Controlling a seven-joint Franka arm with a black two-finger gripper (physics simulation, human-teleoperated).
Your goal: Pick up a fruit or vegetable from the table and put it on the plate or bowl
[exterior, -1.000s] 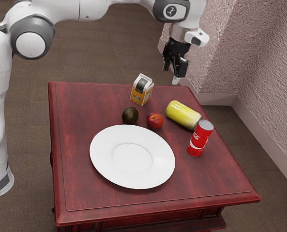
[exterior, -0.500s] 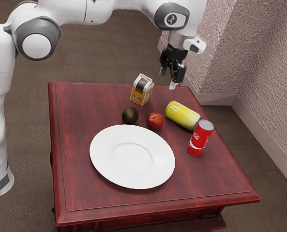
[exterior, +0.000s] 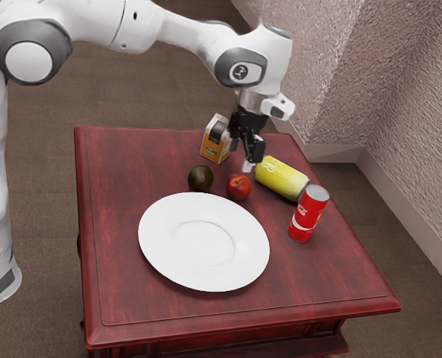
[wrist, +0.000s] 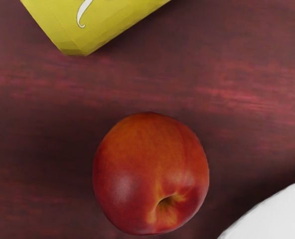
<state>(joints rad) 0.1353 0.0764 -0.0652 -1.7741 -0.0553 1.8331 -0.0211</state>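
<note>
Lowered since a moment ago, my tool (exterior: 248, 164) hangs open and empty over the apple (exterior: 239, 186), aligned to grasp it for the plate (exterior: 203, 241).

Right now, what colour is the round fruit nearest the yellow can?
The fruit is red, blending to orange-yellow around its stem dimple; the wrist view shows it best.

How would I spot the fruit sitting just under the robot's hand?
Find the white plate on the red table. Just beyond its far rim, the red fruit lies between a dark avocado and a toppled yellow can. It alone is round and red-orange.
</note>
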